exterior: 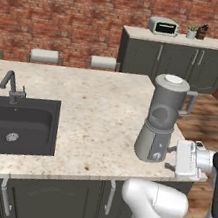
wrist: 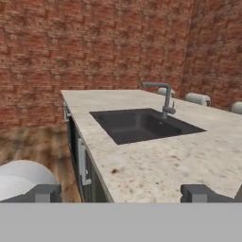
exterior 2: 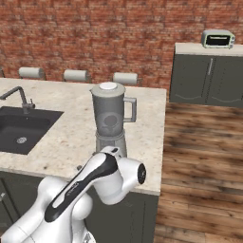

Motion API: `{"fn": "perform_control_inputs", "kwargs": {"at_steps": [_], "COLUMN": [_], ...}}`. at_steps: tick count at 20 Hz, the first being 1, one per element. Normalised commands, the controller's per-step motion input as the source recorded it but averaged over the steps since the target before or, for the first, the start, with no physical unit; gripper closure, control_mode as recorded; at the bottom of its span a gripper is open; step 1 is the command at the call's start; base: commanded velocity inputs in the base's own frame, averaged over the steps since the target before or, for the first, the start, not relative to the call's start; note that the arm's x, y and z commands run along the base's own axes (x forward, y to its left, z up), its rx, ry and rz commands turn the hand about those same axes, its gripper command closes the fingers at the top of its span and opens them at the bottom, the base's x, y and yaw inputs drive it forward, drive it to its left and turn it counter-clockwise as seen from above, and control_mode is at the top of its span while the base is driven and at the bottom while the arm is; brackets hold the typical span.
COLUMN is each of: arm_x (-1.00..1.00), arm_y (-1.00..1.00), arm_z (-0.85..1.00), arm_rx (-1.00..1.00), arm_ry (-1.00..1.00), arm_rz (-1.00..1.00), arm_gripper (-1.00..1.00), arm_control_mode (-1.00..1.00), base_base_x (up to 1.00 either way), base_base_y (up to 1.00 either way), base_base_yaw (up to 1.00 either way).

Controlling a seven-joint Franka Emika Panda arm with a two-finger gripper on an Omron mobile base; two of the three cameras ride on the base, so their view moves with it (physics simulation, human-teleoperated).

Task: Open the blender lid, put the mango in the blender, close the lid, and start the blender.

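The white arm rises from the base, folds at its elbow and reaches level along the counter's near edge, its pincer [wrist: 121, 193] spread wide with nothing between the two dark fingertips [wrist: 46, 193], the hand pointing horizontally.

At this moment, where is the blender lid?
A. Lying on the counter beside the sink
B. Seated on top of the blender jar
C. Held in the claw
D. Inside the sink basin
B: both base views show the blender lid sitting flat on top of the blender jar, with the claw low beside the base.
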Motion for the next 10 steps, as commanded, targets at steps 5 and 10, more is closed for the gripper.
{"fn": "perform_control_inputs", "kwargs": {"at_steps": [5,10], "arm_x": [0.28,0.36], "arm_y": [0.00,0.00], "arm_z": [-0.15,-0.17], "arm_rx": [0.00,0.00], "arm_ry": [0.00,0.00], "arm_rz": [-0.02,-0.01], "arm_gripper": [-1.00,-1.00], "arm_control_mode": [-1.00,-1.00], "base_base_x": [0.00,0.00], "base_base_y": [0.00,0.00], "base_base_yaw": [0.00,0.00]}}
